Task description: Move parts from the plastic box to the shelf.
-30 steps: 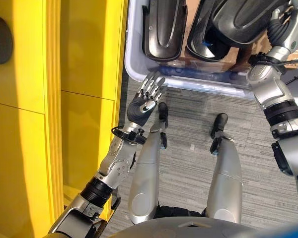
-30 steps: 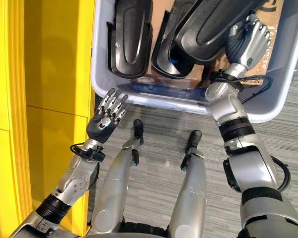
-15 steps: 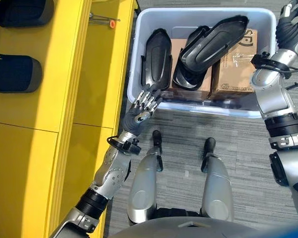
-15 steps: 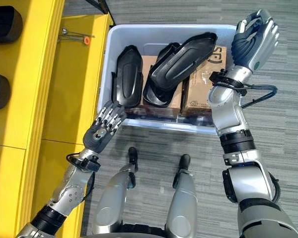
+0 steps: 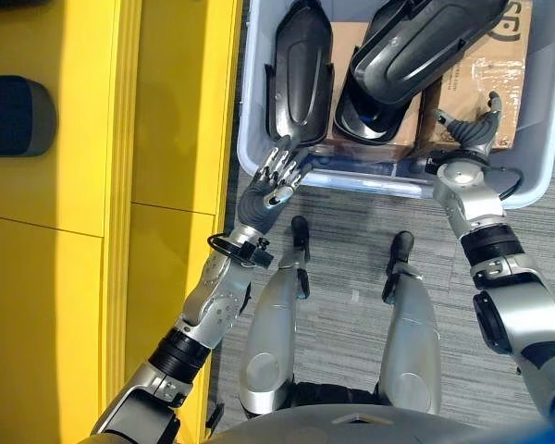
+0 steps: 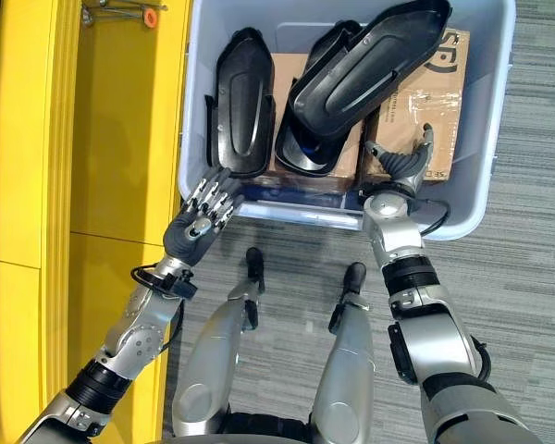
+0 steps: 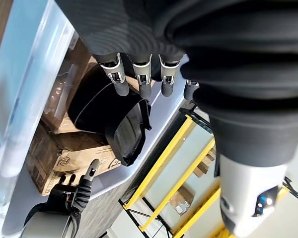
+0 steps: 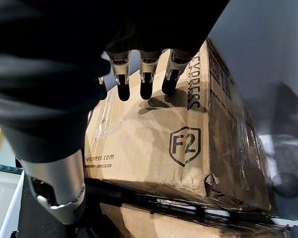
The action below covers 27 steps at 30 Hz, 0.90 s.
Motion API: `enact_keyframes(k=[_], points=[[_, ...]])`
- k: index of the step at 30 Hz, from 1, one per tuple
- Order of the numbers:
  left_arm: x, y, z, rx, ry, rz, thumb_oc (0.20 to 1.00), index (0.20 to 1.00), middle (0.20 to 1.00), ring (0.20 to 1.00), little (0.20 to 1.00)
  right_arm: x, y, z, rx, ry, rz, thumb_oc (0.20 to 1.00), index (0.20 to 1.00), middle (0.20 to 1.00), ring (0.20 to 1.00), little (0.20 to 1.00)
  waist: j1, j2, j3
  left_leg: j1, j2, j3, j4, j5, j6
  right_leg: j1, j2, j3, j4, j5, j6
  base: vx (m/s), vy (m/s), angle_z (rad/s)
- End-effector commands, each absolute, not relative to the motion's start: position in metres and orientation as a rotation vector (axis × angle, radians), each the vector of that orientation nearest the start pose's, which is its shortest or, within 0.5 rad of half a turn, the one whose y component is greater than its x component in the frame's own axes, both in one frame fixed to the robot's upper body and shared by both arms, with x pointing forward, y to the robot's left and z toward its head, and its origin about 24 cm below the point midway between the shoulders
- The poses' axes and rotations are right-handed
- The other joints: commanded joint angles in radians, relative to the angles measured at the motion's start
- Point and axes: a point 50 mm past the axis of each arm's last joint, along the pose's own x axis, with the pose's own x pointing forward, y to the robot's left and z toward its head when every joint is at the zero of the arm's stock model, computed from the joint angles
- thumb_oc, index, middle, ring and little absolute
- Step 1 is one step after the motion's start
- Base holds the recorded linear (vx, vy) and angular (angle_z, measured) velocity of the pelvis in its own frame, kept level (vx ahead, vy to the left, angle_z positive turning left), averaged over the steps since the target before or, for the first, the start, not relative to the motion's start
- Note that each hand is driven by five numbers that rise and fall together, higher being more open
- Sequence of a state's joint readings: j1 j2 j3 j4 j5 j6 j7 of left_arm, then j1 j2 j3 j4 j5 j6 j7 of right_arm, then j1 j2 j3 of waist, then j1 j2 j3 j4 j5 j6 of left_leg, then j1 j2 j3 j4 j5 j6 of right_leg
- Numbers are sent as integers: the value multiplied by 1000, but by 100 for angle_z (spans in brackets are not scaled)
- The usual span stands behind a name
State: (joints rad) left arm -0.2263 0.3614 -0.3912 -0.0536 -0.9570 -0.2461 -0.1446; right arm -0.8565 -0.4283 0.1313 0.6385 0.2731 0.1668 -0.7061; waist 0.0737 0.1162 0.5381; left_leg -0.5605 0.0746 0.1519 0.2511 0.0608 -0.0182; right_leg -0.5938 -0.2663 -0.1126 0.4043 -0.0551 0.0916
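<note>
The pale plastic box (image 6: 500,139) holds three black moulded parts: a narrow one (image 6: 242,102) at the left, a long one (image 6: 370,65) leaning across the middle, and another (image 6: 307,141) under it. They rest on cardboard cartons (image 6: 416,116). My left hand (image 6: 196,224) is open at the box's near left corner, outside the rim, fingers (image 7: 120,82) straight toward the narrow part. My right hand (image 6: 402,165) is open inside the box by its near wall. Its fingers (image 8: 145,82) hover just over a carton (image 8: 149,144) and hold nothing.
The yellow shelf (image 6: 102,139) runs along the left, close beside the box, with a dark part (image 5: 14,116) lying on it. A small orange-tipped tool (image 6: 120,14) lies on the shelf near the box's far corner. Grey carpet lies below the box.
The camera has shifted. My right hand has come down from above the box's far right rim to the carton by the near wall. The left hand stays at the near left corner.
</note>
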Motion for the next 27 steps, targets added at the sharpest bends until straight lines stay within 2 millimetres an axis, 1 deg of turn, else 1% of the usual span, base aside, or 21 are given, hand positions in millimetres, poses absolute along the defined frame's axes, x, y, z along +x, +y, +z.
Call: enact_keyframes(k=[1,2,3,4,5,6,9,13,18,20,21,22,23,25,26,27], points=[[260,110,127,-594,-336,-566,1000,1000,1000,1000,1000,391,-218,202,-201,-188,-596,1000,1000,1000,1000,1000,35,11,-18,-17,-18,-26,52,-120,-3,12,21,-38,60,-79,-11,124,134,13],[260,108,128,-594,-339,-566,1000,1000,1000,1000,1000,393,-215,205,-163,-191,-591,1000,1000,1000,1000,1000,41,14,-18,-35,-22,-27,62,-122,1,-3,21,-40,74,-83,-13,142,150,9],[259,108,128,-600,-336,-563,1000,1000,1000,1000,1000,395,-211,209,-16,-190,-549,1000,1000,1000,1000,1000,52,19,-18,-59,-30,-29,75,-125,6,-20,21,-46,94,-91,-15,62,127,2],[259,109,128,-601,-335,-561,1000,1000,1000,1000,1000,396,-210,213,32,-202,-537,1000,1000,1000,1000,1000,56,21,-18,-71,-33,-30,83,-127,7,-27,20,-48,102,-94,-16,76,162,-1],[259,110,129,-602,-336,-556,1000,1000,1000,1000,1000,397,-204,223,137,-232,-510,1000,1000,1000,1000,1000,67,27,-18,-99,-39,-30,101,-132,14,-48,20,-54,123,-99,-19,56,131,8],[259,110,129,-601,-336,-553,1000,1000,1000,1000,1000,397,-204,228,168,-241,-504,1000,1000,1000,1000,1000,71,29,-18,-110,-41,-32,110,-135,16,-56,21,-55,133,-101,-21,55,132,10],[259,112,129,-612,-336,-550,1000,1000,1000,1000,1000,398,-206,244,164,-277,-521,1000,1000,1000,1000,1000,85,32,-18,-152,-48,-34,138,-145,24,-86,24,-57,164,-108,-27,38,106,4],[257,114,128,-619,-335,-546,1000,1000,1000,1000,1000,399,-208,249,187,-267,-547,1000,1000,1000,1000,1000,94,26,-18,-179,-49,-34,152,-149,25,-99,28,-57,165,-107,-29,25,64,3],[256,119,127,-615,-345,-539,1000,1000,1000,1000,1000,397,-214,255,280,-285,-568,1000,1000,1000,1000,1000,105,13,-18,-211,-47,-36,166,-155,28,-113,38,-64,168,-107,-30,2,6,0],[255,122,127,-608,-348,-536,1000,1000,1000,1000,1000,397,-215,258,269,-286,-581,1000,1000,1000,1000,1000,109,6,-18,-224,-45,-36,172,-158,29,-116,42,-68,165,-104,-30,0,-3,2],[255,122,127,-607,-348,-536,1000,1000,1000,1000,1000,397,-215,259,268,-283,-583,1000,1000,1000,1000,1000,109,5,-18,-225,-45,-36,172,-158,30,-116,43,-69,163,-104,-30,8,13,10],[253,123,127,-603,-348,-531,1000,1000,1000,1000,1000,398,-215,258,290,-238,-610,1000,1000,1000,1000,1000,115,-3,-18,-236,-42,-38,177,-159,30,-118,47,-72,158,-102,-29,10,29,8],[254,125,127,-603,-352,-525,1000,1000,1000,1000,1000,398,-220,257,243,-220,-668,1000,1000,1000,1000,1000,118,-9,-18,-244,-41,-39,179,-161,30,-118,49,-75,152,-101,-28,9,30,4],[254,125,127,-609,-353,-522,1000,1000,1000,1000,1000,398,-222,256,233,-188,-698,1000,1000,1000,1000,1000,120,-10,-18,-250,-40,-41,181,-160,29,-119,51,-76,152,-100,-28,3,21,-2],[255,126,127,-607,-357,-521,1000,1000,1000,1000,1000,399,-228,252,275,-139,-747,1000,1000,1000,1000,1000,124,-13,-18,-262,-41,-43,186,-161,29,-126,53,-78,155,-98,-29,4,44,-3],[255,126,128,-605,-359,-520,1000,1000,1000,1000,1000,399,-230,250,291,-124,-759,1000,1000,1000,1000,1000,125,-14,-18,-268,-41,-44,188,-162,29,-128,53,-80,155,-97,-28,0,36,-3]])
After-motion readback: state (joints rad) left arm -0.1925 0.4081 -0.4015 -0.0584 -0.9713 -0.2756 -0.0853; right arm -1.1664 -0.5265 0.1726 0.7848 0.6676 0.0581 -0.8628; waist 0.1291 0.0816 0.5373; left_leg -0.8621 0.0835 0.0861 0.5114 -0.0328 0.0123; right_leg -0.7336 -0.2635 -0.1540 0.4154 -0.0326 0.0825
